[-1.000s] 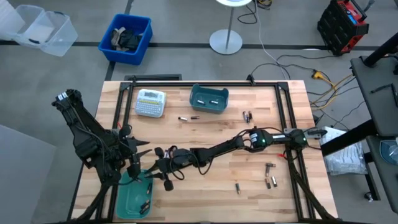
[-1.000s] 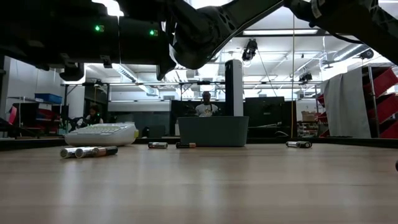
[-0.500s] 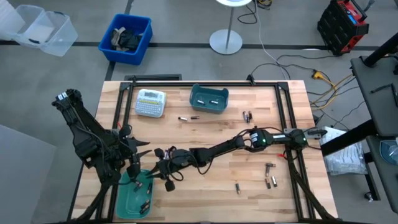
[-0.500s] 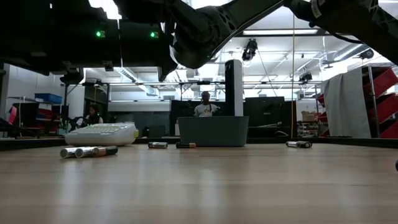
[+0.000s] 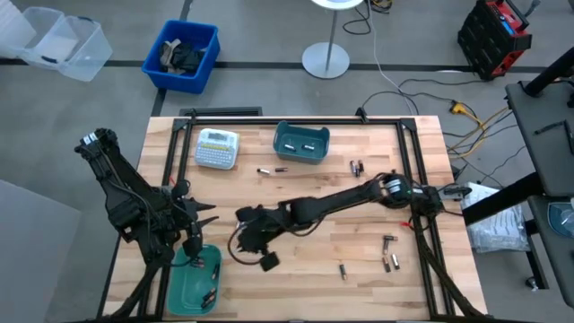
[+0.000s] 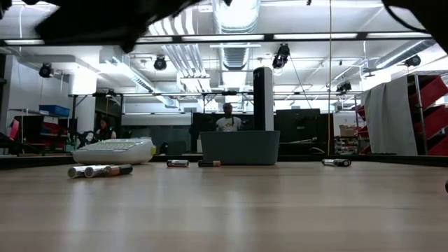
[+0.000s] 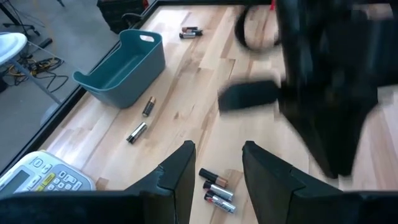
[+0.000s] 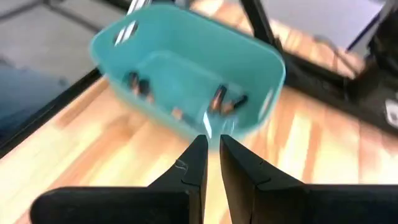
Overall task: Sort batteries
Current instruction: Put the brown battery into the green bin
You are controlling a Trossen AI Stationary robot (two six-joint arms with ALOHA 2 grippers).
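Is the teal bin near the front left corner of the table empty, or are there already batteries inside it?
Not empty. In the right wrist view the teal bin holds several batteries lying on its floor; their exact number cannot be told.

Right gripper (image 5: pixel 260 254) beside the near teal bin, fingers nearly closed, left gripper (image 5: pixel 193 235) parted

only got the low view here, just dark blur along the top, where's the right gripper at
Observer: The right gripper is over the bare wood at the table's near-left part, beside the near teal bin, not above it.
Operator: anything in that bin
Observer: Yes, the right wrist view shows several batteries lying on its floor.
Operator: and the left arm
Observer: The left gripper hangs open near that bin's far end, holding nothing.
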